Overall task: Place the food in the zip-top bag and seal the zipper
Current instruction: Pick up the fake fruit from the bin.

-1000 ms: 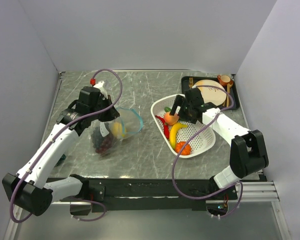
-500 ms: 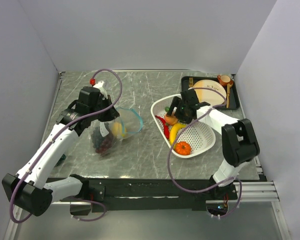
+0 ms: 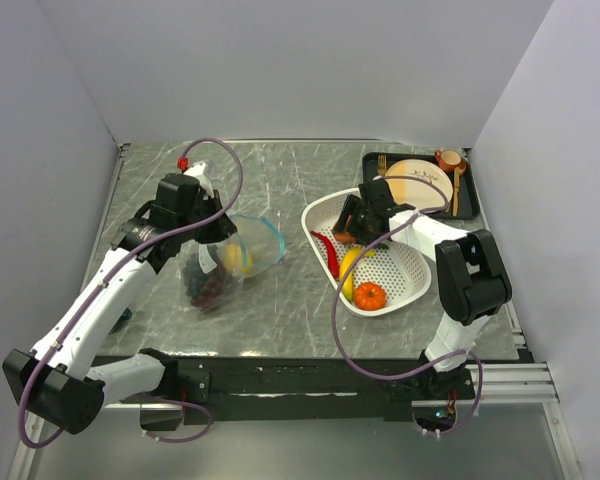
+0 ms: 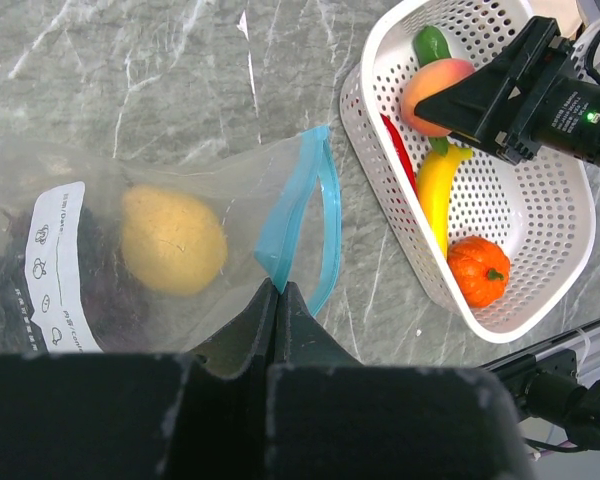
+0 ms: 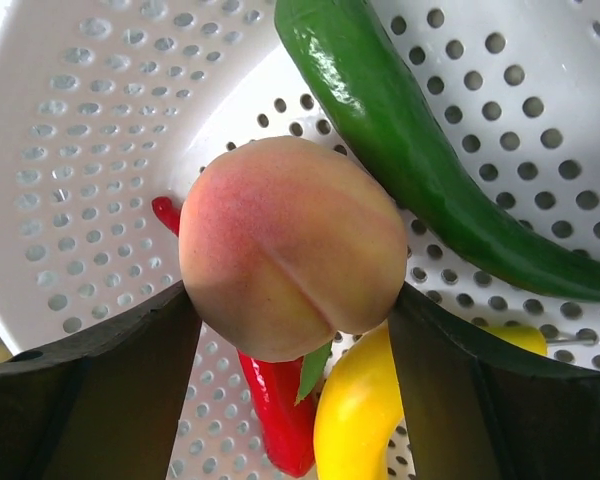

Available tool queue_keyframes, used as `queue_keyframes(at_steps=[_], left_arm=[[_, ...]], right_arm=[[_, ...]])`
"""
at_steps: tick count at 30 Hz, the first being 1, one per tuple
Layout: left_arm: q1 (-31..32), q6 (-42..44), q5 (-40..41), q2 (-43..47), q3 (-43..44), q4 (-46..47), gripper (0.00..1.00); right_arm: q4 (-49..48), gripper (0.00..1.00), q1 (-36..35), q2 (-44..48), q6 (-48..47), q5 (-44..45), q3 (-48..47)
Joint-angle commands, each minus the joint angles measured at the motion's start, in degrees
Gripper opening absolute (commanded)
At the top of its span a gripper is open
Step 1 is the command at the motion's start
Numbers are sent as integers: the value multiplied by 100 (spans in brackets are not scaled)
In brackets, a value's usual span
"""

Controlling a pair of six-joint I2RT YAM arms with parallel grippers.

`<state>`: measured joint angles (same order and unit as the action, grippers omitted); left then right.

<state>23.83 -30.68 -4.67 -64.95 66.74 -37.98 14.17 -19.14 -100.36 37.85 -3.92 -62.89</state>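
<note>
Marble tabletop [image 3: 280, 310]: grey and veined, closed in by plain pale walls.
Grapes [image 3: 208, 288]: a dark cluster at the near end of the zip-top bag [image 4: 180, 190]. The left wrist view shows them only as a shadow behind the white label [image 4: 62, 265].
Lemon [image 4: 172, 240]: inside the bag, just beyond the grapes.
Left gripper [image 4: 277, 292]: fingers together, pinching the bag's clear film just beside the zipper [image 4: 298, 200]. In the top view the wrist hides this pinch.
Zipper: the teal strip gapes in a loop, its mouth facing 3 o'clock toward the white perforated basket [image 4: 540, 210].
Pumpkin [image 4: 477, 270]: at the basket's 6 o'clock end.
Banana [image 4: 438, 190]: beyond the pumpkin, alongside the red chili [image 4: 398, 150].
Peach [image 5: 290, 245]: toward the basket's 10 o'clock, resting over the chili and banana.
Right gripper [image 5: 290, 300]: one finger on each side of the peach, both touching it. Only its own wrist view shows that contact.
Green chili [image 5: 420, 150]: behind the peach, against the basket wall.
Black tray [image 3: 375, 160]: at the table's 1 o'clock corner, carrying a beige plate [image 3: 418, 185] and an orange cup [image 3: 448, 158].
</note>
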Motion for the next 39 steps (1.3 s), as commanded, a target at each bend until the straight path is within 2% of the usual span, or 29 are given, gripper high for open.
queue_keyframes(at_steps=[1, 4, 11, 25, 28, 32, 39], left_arm=[[25, 62, -8, 96, -12, 150, 1], [25, 71, 1, 79, -21, 159, 1], [25, 53, -26, 70, -56, 185, 1], [25, 35, -17, 61, -38, 150, 1], [25, 27, -43, 35, -30, 185, 1], [25, 44, -78, 0, -3, 194, 1], [25, 53, -61, 0, -3, 159, 1]], right_arm=[[-134, 91, 50, 227, -303, 85, -109], [-169, 97, 50, 437, -418, 259, -22], [191, 98, 50, 245, -787, 541, -460], [657, 90, 50, -388, -928, 410, -979], [543, 76, 42, -309, -998, 410, -865], [473, 45, 42, -2, -1016, 410, -681], [367, 44, 42, 587, -841, 112, -434]])
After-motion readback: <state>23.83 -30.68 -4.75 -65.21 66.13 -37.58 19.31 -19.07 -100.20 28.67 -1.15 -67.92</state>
